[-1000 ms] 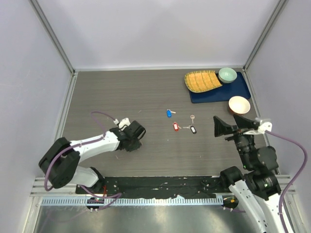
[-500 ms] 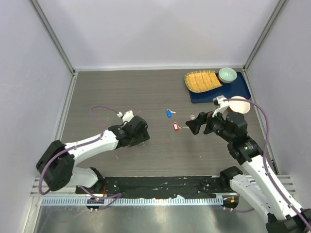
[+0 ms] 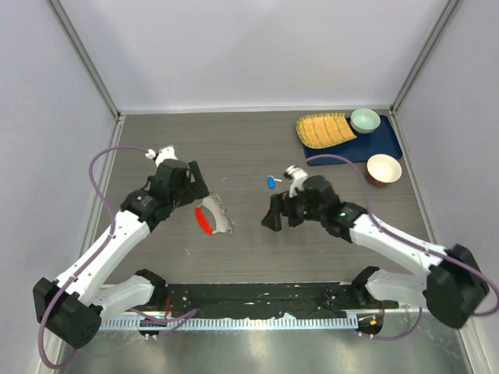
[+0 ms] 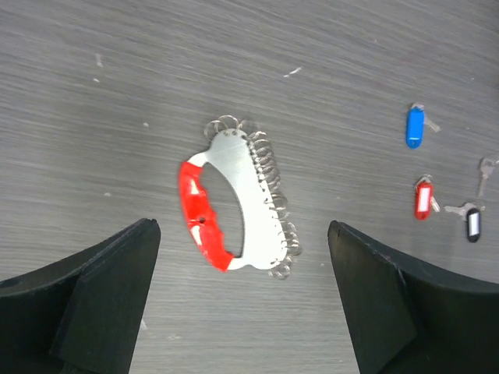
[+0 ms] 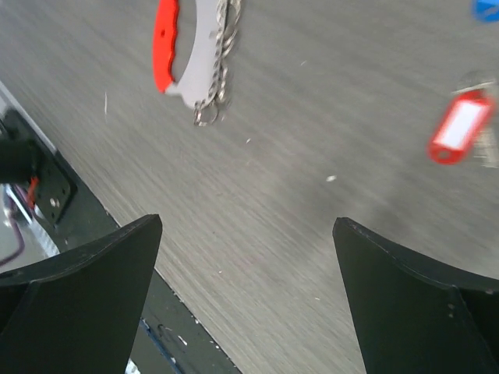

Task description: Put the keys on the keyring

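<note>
The keyring (image 4: 242, 195) lies flat on the table: a curved silver plate with a red fob (image 4: 199, 222) along one edge and several small rings along the other. It also shows in the top view as the keyring (image 3: 210, 219). My left gripper (image 4: 242, 227) hangs above it, open, holding nothing; in the top view the left gripper (image 3: 195, 184) is just far-left of it. The blue (image 4: 415, 127), red (image 4: 422, 200), black (image 4: 473, 224) and plain silver (image 4: 485, 173) keys lie loose to the right. My right gripper (image 5: 248, 224) is open over bare table between keyring (image 5: 191, 54) and red key (image 5: 460, 128).
At the back right a blue mat (image 3: 366, 148) carries a yellow woven dish (image 3: 323, 129) and a green bowl (image 3: 365, 119); a white bowl (image 3: 383, 168) stands beside it. A black strip (image 3: 257, 294) runs along the near edge. The right arm (image 3: 374, 234) covers most keys from above.
My left gripper opened, let go of the keyring and rose up. My right arm swung left across the keys to the table's middle.
</note>
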`<state>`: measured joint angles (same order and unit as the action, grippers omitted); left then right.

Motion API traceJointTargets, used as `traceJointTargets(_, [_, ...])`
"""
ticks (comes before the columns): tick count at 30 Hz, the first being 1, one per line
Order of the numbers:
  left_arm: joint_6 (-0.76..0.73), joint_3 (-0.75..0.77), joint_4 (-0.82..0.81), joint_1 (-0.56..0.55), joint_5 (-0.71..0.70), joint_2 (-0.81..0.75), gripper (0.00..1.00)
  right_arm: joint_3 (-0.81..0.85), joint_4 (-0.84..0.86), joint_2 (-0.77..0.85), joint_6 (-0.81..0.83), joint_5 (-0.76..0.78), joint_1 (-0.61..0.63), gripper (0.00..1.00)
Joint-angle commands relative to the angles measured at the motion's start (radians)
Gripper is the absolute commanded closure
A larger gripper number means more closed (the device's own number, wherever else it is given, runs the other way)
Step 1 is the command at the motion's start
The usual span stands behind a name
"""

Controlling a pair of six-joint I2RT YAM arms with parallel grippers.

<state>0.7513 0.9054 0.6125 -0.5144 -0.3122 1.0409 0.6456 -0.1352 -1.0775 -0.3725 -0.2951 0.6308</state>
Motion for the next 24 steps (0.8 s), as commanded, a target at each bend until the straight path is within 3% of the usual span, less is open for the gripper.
traceJointTargets(1, [-0.194, 0.084, 0.098, 0.056, 0.024, -0.018, 0.03, 0.126, 0.06, -0.172, -0.02, 0.16, 0.166, 0.0])
traceJointTargets(5, [-0.274, 0.087, 0.112, 0.063, -0.066, -0.068, 0.01, 0.265, 0.01, -0.399, -0.031, 0.169, 0.231, 0.07])
traceJointTargets(6, [-0.279, 0.051, 0.087, 0.065, -0.099, -0.082, 0.01, 0.316, 0.006, -0.433, -0.042, 0.148, 0.236, 0.2])
traceJointTargets(10, [-0.271, 0.018, 0.092, 0.085, -0.181, -0.151, 0.0, 0.468, -0.092, -0.6, -0.036, 0.148, 0.268, 0.49])
traceJointTargets(13, [-0.271, 0.013, 0.093, 0.088, -0.221, -0.194, 0.0, 0.531, -0.101, -0.685, -0.057, 0.122, 0.273, 0.61])
traceJointTargets(24, [-0.274, -0.003, 0.076, 0.114, -0.194, -0.252, 0.0, 0.637, -0.168, -0.814, -0.074, 0.045, 0.29, 0.72])
